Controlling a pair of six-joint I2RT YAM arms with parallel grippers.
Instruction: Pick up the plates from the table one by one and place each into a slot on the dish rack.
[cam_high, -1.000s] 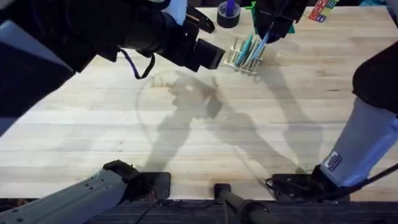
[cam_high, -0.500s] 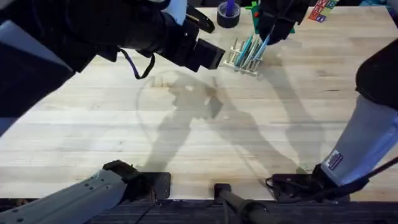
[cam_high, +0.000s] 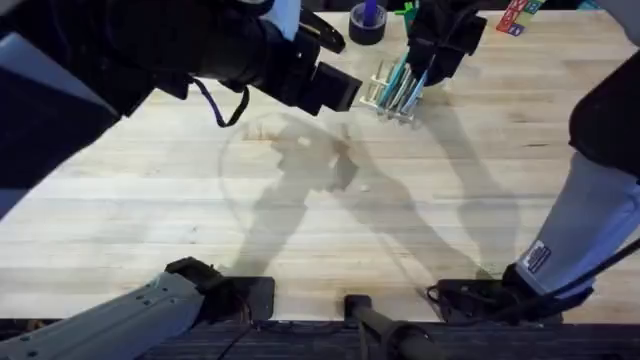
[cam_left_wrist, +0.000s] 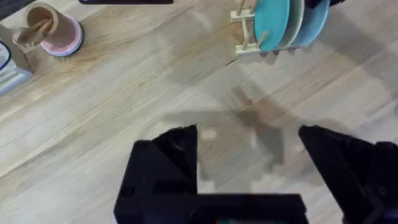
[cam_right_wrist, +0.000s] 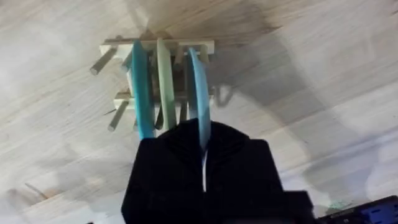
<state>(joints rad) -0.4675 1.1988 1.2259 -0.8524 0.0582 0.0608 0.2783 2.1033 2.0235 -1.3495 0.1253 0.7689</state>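
Observation:
The wooden dish rack (cam_right_wrist: 118, 45) stands near the table's far edge (cam_high: 385, 98) and holds three plates on edge. The teal plate (cam_right_wrist: 140, 87) and the cream plate (cam_right_wrist: 163, 78) sit in their slots. The light blue plate (cam_right_wrist: 198, 93) stands in the slot beside them, its rim pinched by my right gripper (cam_right_wrist: 202, 137), which is shut on it from above (cam_high: 428, 60). My left gripper (cam_left_wrist: 249, 143) hangs open above bare table (cam_left_wrist: 124, 93), short of the rack (cam_left_wrist: 244, 34), with nothing between its fingers.
A black tape roll (cam_high: 367, 24) and coloured blocks (cam_high: 515, 15) lie at the far edge behind the rack. A pink roll with a wooden piece (cam_left_wrist: 56, 30) sits off to one side. My left arm (cam_high: 200, 50) hovers large beside the rack.
My right gripper has shifted slightly down and toward the rack with the light blue plate, which now sits closer among the pegs. The left arm has stayed put.

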